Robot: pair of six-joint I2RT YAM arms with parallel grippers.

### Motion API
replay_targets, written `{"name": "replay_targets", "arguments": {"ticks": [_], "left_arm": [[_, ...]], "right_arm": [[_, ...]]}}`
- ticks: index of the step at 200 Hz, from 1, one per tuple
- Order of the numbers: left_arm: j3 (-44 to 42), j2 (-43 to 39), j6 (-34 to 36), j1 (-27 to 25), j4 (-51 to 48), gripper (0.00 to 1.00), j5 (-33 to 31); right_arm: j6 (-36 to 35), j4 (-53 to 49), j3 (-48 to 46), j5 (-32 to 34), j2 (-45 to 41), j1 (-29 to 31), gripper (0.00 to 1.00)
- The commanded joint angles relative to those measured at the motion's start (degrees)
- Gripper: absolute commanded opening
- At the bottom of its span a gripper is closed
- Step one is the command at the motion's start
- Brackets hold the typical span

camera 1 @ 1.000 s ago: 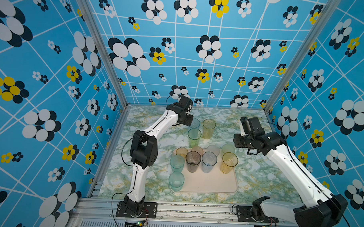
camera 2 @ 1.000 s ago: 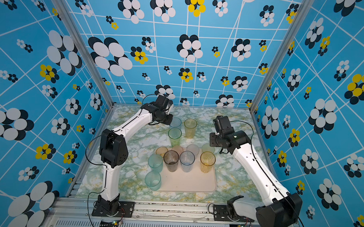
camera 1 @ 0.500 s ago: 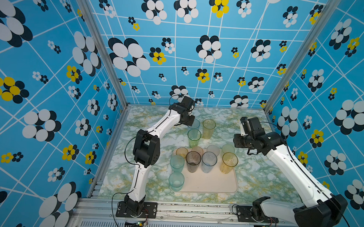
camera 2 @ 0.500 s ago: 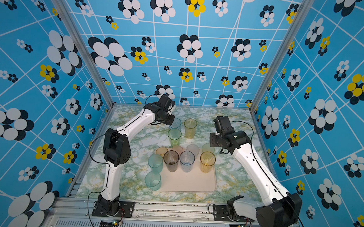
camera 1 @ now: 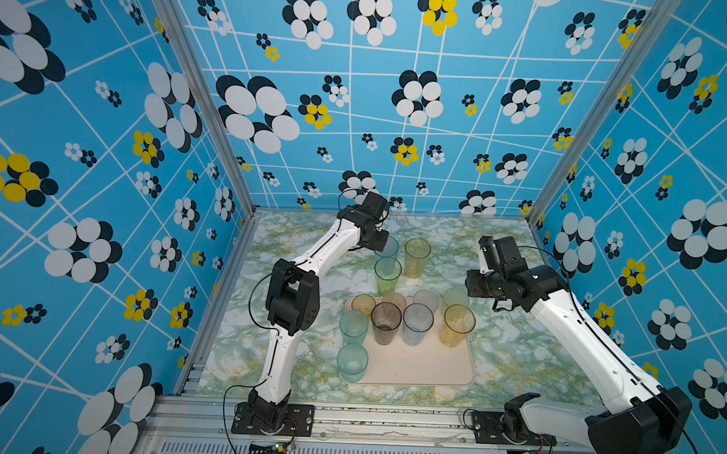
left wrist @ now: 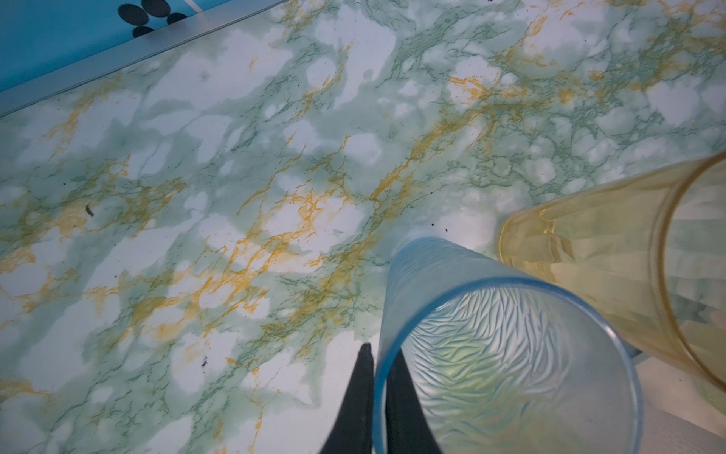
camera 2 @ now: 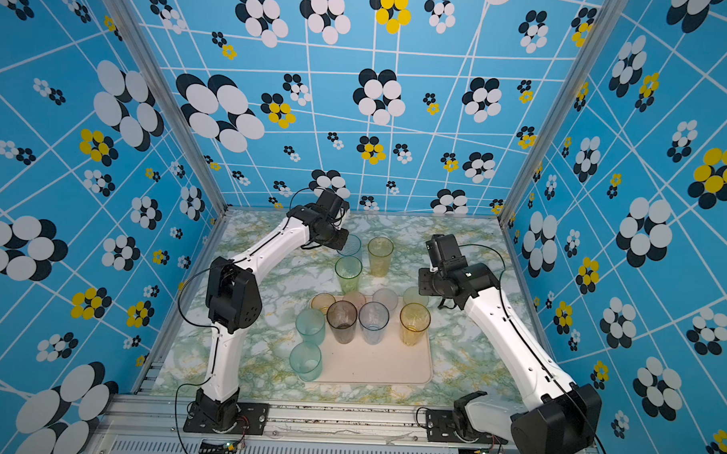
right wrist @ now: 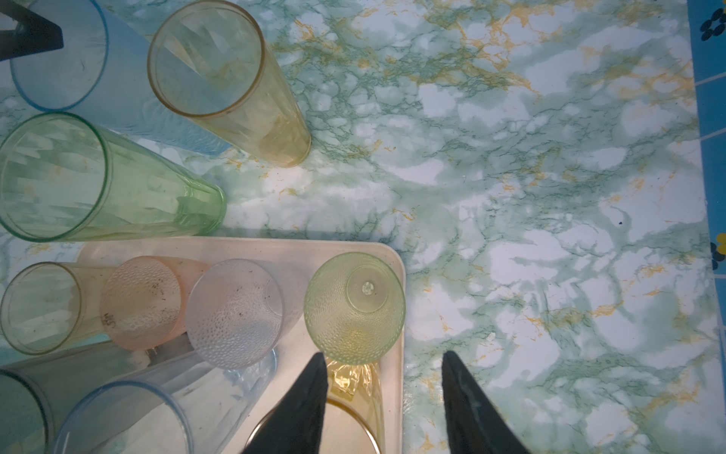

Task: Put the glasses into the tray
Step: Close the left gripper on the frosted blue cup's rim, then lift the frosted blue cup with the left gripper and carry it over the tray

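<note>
My left gripper is shut on the rim of a tall blue glass, one finger inside it and one outside. In both top views this glass stands at the back of the table, off the tray, with the left gripper on it. Beside it stand a tall yellow glass and a tall green glass. The cream tray holds several glasses. My right gripper hangs open over the tray's far right corner, beside a short green glass.
Two teal glasses stand at the tray's left edge. Grey, pale blue and amber tall glasses line the tray's middle. Blue patterned walls close in the marble table on three sides.
The left gripper has shut on the blue glass's rim after the arm reached slightly further out. The right arm has not moved.
</note>
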Motion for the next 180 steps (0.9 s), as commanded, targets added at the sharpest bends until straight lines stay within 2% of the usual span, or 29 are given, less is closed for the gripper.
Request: {"name": "replay_targets", "arguments": {"ticks": [1,97,159,180], "left_arm": [[-0.5,-2.0,1.5,-0.2,0.3,0.00,-2.5],[-4.7,-12.7,2.8,0.5,4.2,0.00,-6.2],[-4.8,-24.5,5.4,0.1,-0.2,0.00,-5.6],[-7.5,-30.5,6.3,-1.2,-1.0,0.00,-6.0]], "right_arm": [[-0.1,0.7,-1.2,-0.4,-0.5,-0.5,0.50],[1.2,1.4,-3.9,-0.8,-3.9,-0.5,0.49],[1.5,2.7,-5.1,-2.1,-6.7,-0.4,0.49],[1.5,3.0,-4.8,-2.7,-6.9,-0.5,0.49]]}}
